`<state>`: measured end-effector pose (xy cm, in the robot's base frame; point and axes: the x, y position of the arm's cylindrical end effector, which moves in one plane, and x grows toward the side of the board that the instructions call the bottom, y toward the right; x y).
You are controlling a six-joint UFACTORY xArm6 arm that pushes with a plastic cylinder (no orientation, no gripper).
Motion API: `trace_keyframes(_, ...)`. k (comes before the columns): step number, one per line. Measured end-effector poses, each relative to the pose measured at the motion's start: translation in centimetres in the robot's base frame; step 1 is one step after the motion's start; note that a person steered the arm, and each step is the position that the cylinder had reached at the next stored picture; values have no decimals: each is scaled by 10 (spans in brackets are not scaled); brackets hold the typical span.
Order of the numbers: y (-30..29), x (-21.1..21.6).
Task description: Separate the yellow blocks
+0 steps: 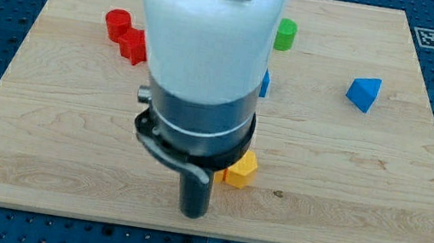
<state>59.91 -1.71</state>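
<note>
Yellow block [240, 169] sits bottom-centre of wooden board [42, 138], mostly in view just right of arm housing [198, 76]; second yellow partly visible, touching its left side. My tip [193, 214] shows just left-below it, contact unclear, likely lined up to push.

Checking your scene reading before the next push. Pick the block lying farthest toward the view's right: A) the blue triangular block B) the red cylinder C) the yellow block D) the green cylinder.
A: the blue triangular block sits alone nearest the view's right edge, well beyond the green cylinder and the yellow block.
</note>
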Motion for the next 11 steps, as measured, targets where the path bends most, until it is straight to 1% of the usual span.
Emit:
trace_keyframes(1, 0, -26)
trace_keyframes(2, 14, -37)
trace_keyframes(4, 68, -47)
trace_keyframes(5, 83, -67)
trace_keyframes(6, 92, -79)
trace_keyframes(7, 100, -79)
trace_keyframes(8, 78, -82)
trace_keyframes(9, 33, -98)
trace_keyframes(10, 21, -112)
trace_keyframes(11, 21, -112)
